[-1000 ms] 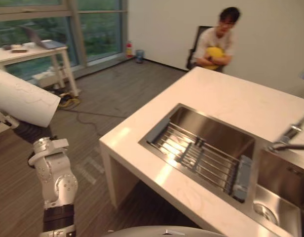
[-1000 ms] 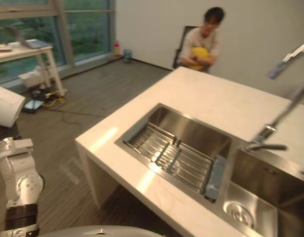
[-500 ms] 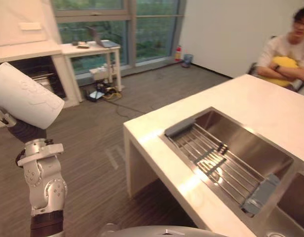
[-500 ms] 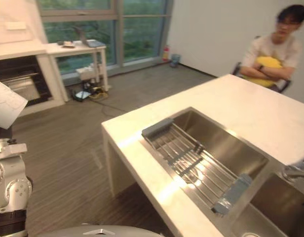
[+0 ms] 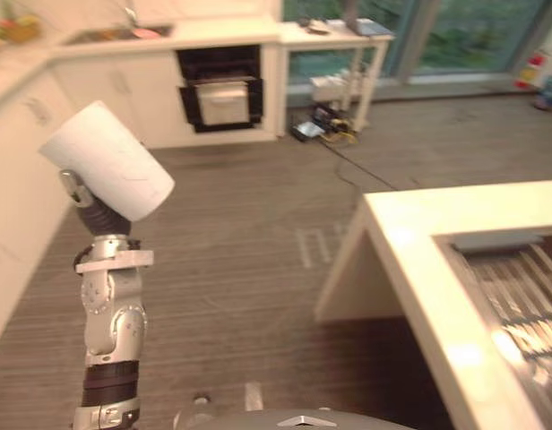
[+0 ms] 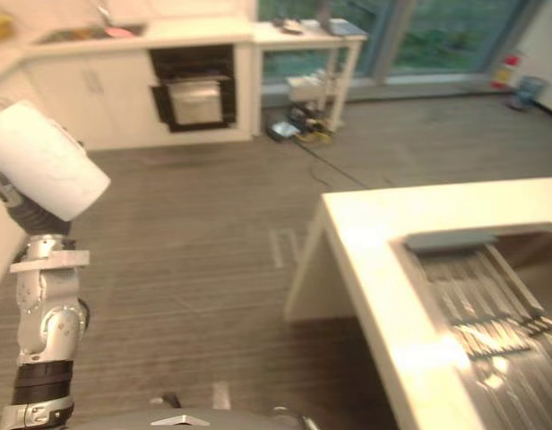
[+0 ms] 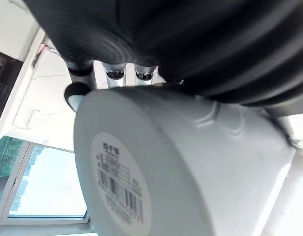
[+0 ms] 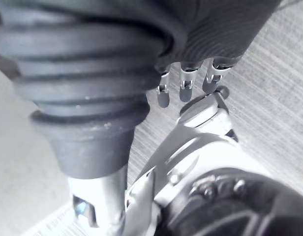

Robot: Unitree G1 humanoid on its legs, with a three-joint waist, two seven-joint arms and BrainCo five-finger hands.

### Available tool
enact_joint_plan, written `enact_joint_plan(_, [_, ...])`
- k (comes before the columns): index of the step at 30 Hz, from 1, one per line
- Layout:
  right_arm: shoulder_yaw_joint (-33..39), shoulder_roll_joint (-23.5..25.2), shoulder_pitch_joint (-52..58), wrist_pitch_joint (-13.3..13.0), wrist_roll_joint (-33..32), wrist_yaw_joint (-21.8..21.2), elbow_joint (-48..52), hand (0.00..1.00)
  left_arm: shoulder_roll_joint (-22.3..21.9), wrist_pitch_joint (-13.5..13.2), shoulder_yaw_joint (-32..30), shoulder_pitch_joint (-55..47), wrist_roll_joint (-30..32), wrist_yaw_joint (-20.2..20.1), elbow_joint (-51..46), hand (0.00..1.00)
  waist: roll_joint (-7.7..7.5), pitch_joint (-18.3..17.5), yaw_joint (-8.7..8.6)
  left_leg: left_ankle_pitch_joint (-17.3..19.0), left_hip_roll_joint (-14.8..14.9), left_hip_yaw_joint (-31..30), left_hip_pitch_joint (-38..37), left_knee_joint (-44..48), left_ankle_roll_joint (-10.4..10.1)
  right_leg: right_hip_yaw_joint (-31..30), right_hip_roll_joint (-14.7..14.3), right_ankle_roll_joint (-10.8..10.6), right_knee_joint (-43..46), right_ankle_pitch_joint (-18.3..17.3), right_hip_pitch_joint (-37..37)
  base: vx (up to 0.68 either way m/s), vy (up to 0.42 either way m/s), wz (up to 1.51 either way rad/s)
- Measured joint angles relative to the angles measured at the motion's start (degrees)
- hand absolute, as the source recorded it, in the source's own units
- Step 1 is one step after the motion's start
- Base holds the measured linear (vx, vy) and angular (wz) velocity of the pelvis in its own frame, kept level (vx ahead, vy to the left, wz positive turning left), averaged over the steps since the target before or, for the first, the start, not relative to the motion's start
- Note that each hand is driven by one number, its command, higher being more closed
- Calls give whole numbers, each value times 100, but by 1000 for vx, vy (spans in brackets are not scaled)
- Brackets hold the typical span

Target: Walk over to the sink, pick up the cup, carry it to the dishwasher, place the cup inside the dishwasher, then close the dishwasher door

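One cup (image 5: pixel 108 161): white, tilted, held up in left hand (image 7: pixel 113 73) at robot's left, well apart from bench (image 5: pixel 410 242) & sink rack (image 5: pixel 518 287).
Left hand: fingers curled over cup wall nr its base; thumb in view along near side.
Right hand (image 8: pixel 185 89): fingers hang loose, nothing in them, floor (image 5: pixel 258 233) below.
Risk 1: cup could slip or rotate w/ walking jolts, since wall looks smooth & most of the grip is hidden.
Risk 2: raised cup could clip cabinets (image 5: pixel 21 143) at left during a turn.
Risk 3: dark open appliance (image 5: pixel 220 85), prob. the dishwasher, is well off across floor; a bad approach angle could knock cup on its door.
Vs 0.5 s ago: camera has swung left, so bench sits at view's right, seated person is gone from view, appliance is nearer centre. Cup sits same in hand.
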State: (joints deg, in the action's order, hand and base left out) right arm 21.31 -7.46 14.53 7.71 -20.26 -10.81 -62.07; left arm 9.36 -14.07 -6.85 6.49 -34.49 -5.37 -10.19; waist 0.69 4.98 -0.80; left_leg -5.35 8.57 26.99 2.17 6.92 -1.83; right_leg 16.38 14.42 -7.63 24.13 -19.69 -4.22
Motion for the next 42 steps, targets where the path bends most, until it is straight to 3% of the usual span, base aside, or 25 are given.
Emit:
enact_joint_plan(5, [-30, -86, -91, -1, 155, -218, 6, 0, 130, 486, 434, -47, 277, 277, 7, 100, 21, -26, -10, -96, -176, -192, 89, -14, 77, 43, 6, -27, -234, 143, -108, 7, 69, 18])
enact_joint_plan(10, [-297, -87, -354, 158, -127, -334, 13, 0, 125, 518, 575, -155, 333, 345, 259, 100, -6, -78, -60, -260, -192, -410, 78, -173, 59, 180, -129, -61, -706, 413, -346, 44, -23, 9])
enact_joint_plan(11, [-988, -276, -464, 496, -420, -408, 58, 0, 83, 419, 583, -498, 437, 249, 1113, 100, 109, -34, -122, -782, -197, -1154, -339, -1133, -178, -129, -659, 100, -1570, 740, -794, 30, -32, 14])
enact_joint_plan(21, [-881, -236, -439, 360, -475, -326, 59, 0, 7, 427, 386, -581, 198, 380, 1100, 100, 190, -87, -136, -727, -262, -1172, -343, -1178, -117, -209, -647, 122, -1534, 707, -770, -40, 3, 0])
enact_joint_plan(25, [-227, -22, -370, 287, -657, 8, 41, 0, -318, 603, 24, -701, 82, 710, 951, 100, 158, -156, -102, -623, -474, -1110, -400, -1186, -54, -405, -471, 111, -1459, 630, -764, 46, 19, -1])
enact_joint_plan(28, [162, 229, -177, 6, -648, 375, 110, 0, -426, 874, 263, -797, 95, 907, 522, 100, -30, -297, -25, -363, -878, -1146, -466, -1166, 56, -432, -53, 137, -880, 390, -657, 146, 69, 4])
enact_joint_plan(30, [183, 293, -116, -222, -632, 390, 393, 0, -510, 962, 407, -698, 170, 988, 482, 100, -4, -295, -81, -288, -971, -1312, -580, -1130, 132, -816, 120, 402, 901, 645, 69, 176, 66, 33])
enact_joint_plan(31, [161, 409, -109, -259, -631, 392, 497, 0, -535, 1032, 469, -591, 216, 1054, 483, 100, -91, -265, -102, -113, -973, -1414, -657, -924, 182, -1064, 171, 690, 2052, 1236, 641, 230, 60, 42])
enact_joint_plan(32, [124, 481, -105, -313, -626, 387, 501, 0, -560, 1039, 439, -586, 214, 1128, 453, 100, -124, -198, -108, 129, -905, -1491, -740, -657, 255, -1377, 118, 663, 2897, 1894, 1022, 228, 25, 28])
enact_joint_plan(33, [123, 525, -133, -339, -624, 384, 495, 0, -598, 1039, 382, -592, 214, 1143, 464, 100, -136, -165, -104, 271, -872, -1529, -751, -494, 270, -1527, 33, 613, 3192, 1691, 1162, 159, -28, 16])
enact_joint_plan(34, [70, 581, -116, -376, -623, 379, 515, 0, -613, 1038, 250, -598, 213, 1146, 493, 100, -235, -160, -117, 495, -754, -1622, -737, -228, 270, -1575, -206, 575, 3302, 1068, 1361, 102, -82, 21])
enact_joint_plan(35, [63, 647, -122, -418, -632, 379, 552, 0, -611, 1028, 228, -595, 215, 1132, 489, 100, -290, -137, -95, 631, -653, -1688, -753, -111, 279, -1457, -445, 554, 2956, 684, 1549, 105, -96, 28])
enact_joint_plan(36, [62, 669, -122, -446, -637, 379, 559, 0, -592, 1028, 249, -587, 218, 1110, 489, 100, -311, -125, -108, 673, -616, -1741, -752, -81, 287, -1372, -518, 521, 2660, 592, 1616, 134, -135, 40])
enact_joint_plan(37, [78, 716, -103, -515, -647, 383, 589, 0, -576, 1030, 307, -541, 220, 1084, 489, 100, -335, -108, -138, 728, -585, -1891, -757, -107, 365, -1246, -618, 448, 1765, 575, 1702, 99, -117, 45])
enact_joint_plan(40, [1, 758, -101, -503, -652, 389, 703, 0, -507, 1066, 491, -408, 223, 1070, 394, 100, -400, -92, -175, 809, -576, -2130, -748, -145, 365, -1643, -835, 286, -316, 887, 1536, 160, -180, 70])
enact_joint_plan(41, [-100, 793, -103, -495, -649, 388, 705, 0, -502, 1068, 509, -409, 224, 1044, 270, 100, -562, -75, -199, 828, -724, -2214, -834, -185, 317, -1731, -714, 271, -519, 769, 1434, 279, -275, 83])
enact_joint_plan(42, [-95, 824, -106, -396, -661, 396, 708, 0, -646, 1072, 531, -415, 225, 1004, 111, 100, -628, -25, -241, 996, -719, -2295, -876, 180, 56, -1612, -590, 302, -225, 1080, 1420, 325, -375, 68])
